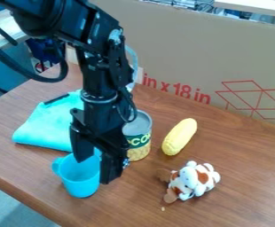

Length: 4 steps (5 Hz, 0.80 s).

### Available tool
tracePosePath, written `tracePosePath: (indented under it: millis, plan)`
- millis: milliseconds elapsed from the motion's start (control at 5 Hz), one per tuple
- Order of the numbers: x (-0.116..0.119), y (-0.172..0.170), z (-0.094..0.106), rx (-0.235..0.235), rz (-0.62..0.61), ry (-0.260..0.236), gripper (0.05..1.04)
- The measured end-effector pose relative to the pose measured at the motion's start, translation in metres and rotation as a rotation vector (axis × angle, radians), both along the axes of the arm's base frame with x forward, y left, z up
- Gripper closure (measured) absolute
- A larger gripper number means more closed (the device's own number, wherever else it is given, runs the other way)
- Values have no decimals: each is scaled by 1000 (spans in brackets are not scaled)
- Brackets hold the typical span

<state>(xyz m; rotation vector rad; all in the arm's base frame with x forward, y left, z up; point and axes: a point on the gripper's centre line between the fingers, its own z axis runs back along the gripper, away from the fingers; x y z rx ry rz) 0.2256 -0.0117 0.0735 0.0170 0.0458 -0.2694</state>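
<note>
The jaws of the black two-finger gripper (93, 171) are spread wide at a light-blue cup with a handle (77, 180); whether it is touched cannot be told. The black arm (98, 66) is angled down from eleven o'clock, its wrist near vertical. From the cup, a turquoise cloth (44, 127) is seen at eleven o'clock, a yellow-and-green labelled metal can (141, 142) at two.
</note>
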Motion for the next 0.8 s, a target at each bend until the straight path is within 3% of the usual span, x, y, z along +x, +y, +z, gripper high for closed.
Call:
tracePosePath:
  millis: [200, 400, 600, 800]
  plan:
    - [-6, 4, -18, 2, 1, 106, 81]
    - [0, 9, -28, -3, 0, 145, 81]
    - [4, 11, -36, -10, 1, 172, 146]
    - [7, 10, -32, -6, -4, 170, 425]
